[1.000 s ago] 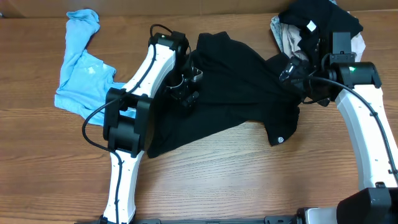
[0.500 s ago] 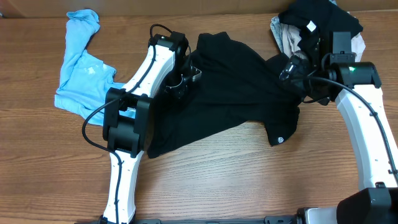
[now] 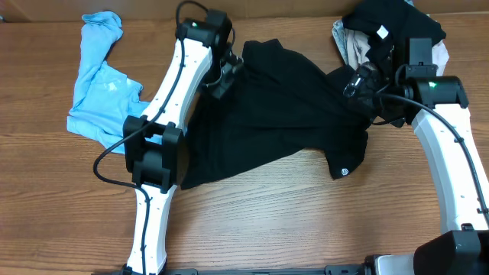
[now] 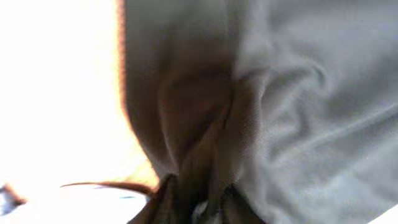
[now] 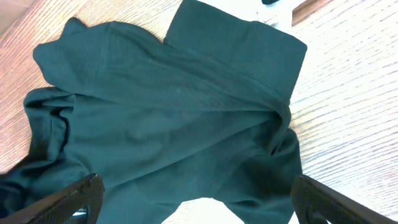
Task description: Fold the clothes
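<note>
Black T-shirt (image 3: 290, 114): it lies crumpled in the middle of the wooden worktop (image 3: 267, 221), between the two arms.
Shape: the cloth is bunched up and full of folds, not flat.
Logo (image 3: 343, 171): a small round white mark sits on the shirt's near right corner, close to the hem.
Sleeve (image 5: 242, 50): in the right wrist view one short sleeve lies flat on the wood.
Left tool (image 3: 221, 75): it is at the far left edge of the shirt. In the left wrist view the dark cloth bunches into a tight pinch right at the tool, so it is closed on the shirt.
Right tool (image 5: 196, 186): it hangs over the right side of the shirt. Its two fingers (image 5: 74, 196) are spread wide apart and hold nothing.
Blue garment (image 3: 95, 76): it is light blue and lies crumpled at the far left of the worktop, on the other side of the left arm from the black shirt.
Pile (image 3: 397, 19): more clothes sit at the far right corner, just behind the right tool. A dark garment with a white tag (image 3: 382, 32) lies on top of a pale cloth (image 3: 350, 42).
</note>
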